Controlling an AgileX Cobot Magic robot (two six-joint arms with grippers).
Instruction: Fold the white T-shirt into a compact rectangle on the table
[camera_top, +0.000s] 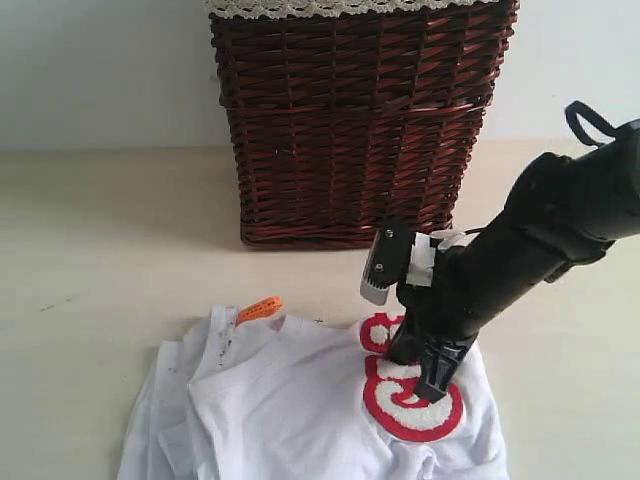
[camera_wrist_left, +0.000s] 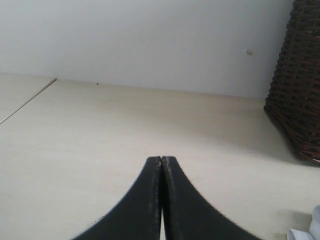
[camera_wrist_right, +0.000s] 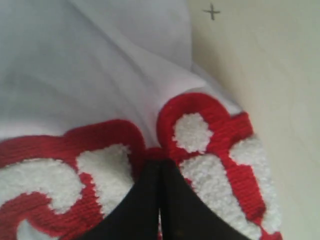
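Shut tight at the right end effector (camera_wrist_right: 160, 162), tip planted on the red-edged lettering (camera_wrist_right: 210, 150) of the shirt (camera_top: 290, 400); hard to say whether cloth is pinched. Shut and empty at the left end effector (camera_wrist_left: 161, 159), over bare tabletop (camera_wrist_left: 100, 130), off the shirt. Probably early, spreading step: crumpled heap before the basket (camera_top: 350, 120). Next, likely: open, pinch an edge, pull flat before fold 1.

We see the white short-sleeved T-shirt (camera_top: 290, 410) as soft, matt cloth, its fuzzy white letters (camera_wrist_right: 212, 177) towel-like and edged with ribbed red yarn. The pale beige table (camera_top: 90, 250) looks smooth and matt, while the dark brown rectangular basket (camera_top: 350, 120) is rough woven wicker with a faint sheen, topped by cream lace trim (camera_top: 340, 7). The black left gripper (camera_wrist_left: 161, 161) and right gripper (camera_wrist_right: 160, 165) look like smooth matt plastic.
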